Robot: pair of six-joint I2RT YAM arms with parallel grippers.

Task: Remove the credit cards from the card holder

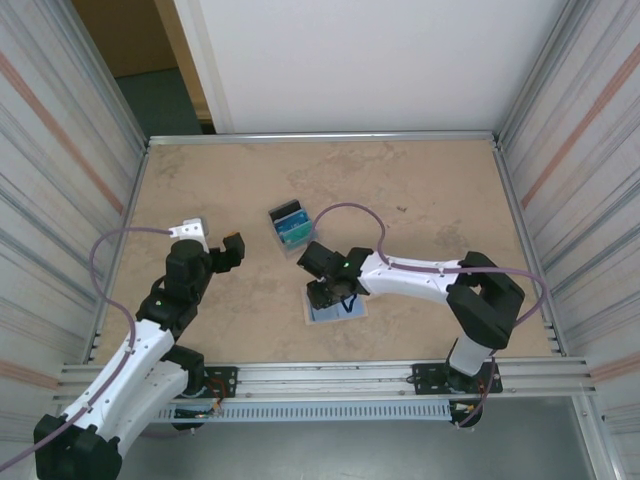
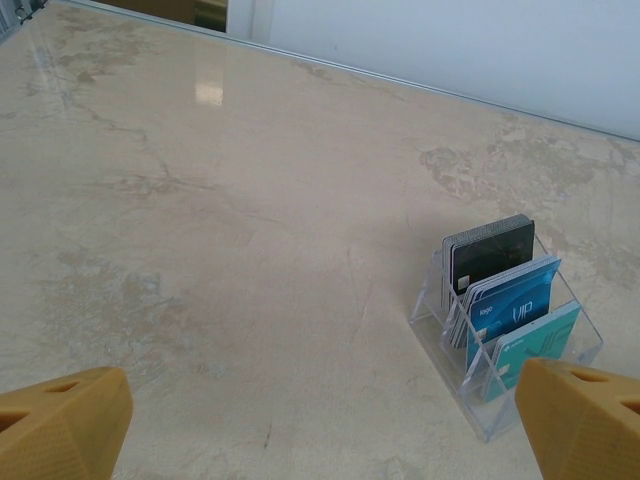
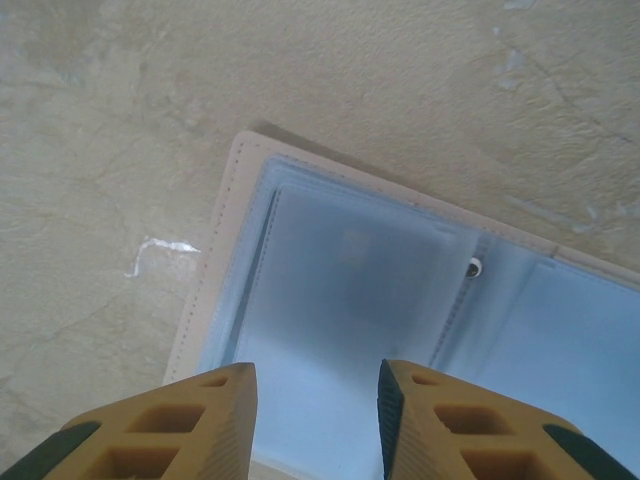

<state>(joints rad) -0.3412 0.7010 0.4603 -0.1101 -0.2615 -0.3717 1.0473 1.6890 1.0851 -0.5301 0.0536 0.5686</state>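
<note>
The card holder point(image 1: 335, 310) lies open and flat on the table, with a beige rim and pale blue-grey inner faces point(image 3: 350, 290). My right gripper point(image 1: 333, 296) points down just above its left inner face. Its fingers stand a little apart, and nothing shows between the right gripper point(image 3: 317, 375) jaws. The credit cards point(image 1: 291, 228) stand upright in a clear stand further back: black point(image 2: 490, 250), blue point(image 2: 515, 305) and teal point(image 2: 535, 350). My left gripper point(image 1: 212, 238) hovers wide open to the left of them, and the left gripper point(image 2: 320, 400) holds nothing.
The clear acrylic stand point(image 2: 472, 388) has stepped slots. A metal frame point(image 1: 320, 137) and corrugated walls point(image 1: 60, 180) enclose the beige marbled table. A purple cable point(image 1: 350, 210) arcs over the table behind the right arm.
</note>
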